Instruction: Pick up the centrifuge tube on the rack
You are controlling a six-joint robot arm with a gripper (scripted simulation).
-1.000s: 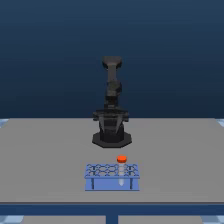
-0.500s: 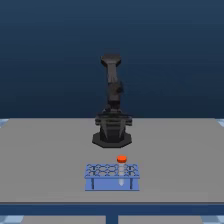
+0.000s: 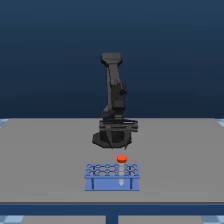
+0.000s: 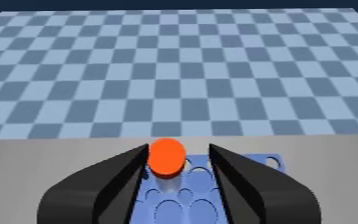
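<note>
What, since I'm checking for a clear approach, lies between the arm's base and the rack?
Nothing: in the exterior view only bare grey table separates the arm's base from the rack, whose centrifuge tube stands at the near edge.

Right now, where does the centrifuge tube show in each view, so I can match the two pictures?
Exterior view: the centrifuge tube stands in the rack, at its front edge, toward the exterior view's right; its orange-red cap sits in front of the arm's base.
Wrist view: its cap shows between the two dark fingers of the gripper, above the rack's holes.
Shared landmark: the blue rack.
</note>
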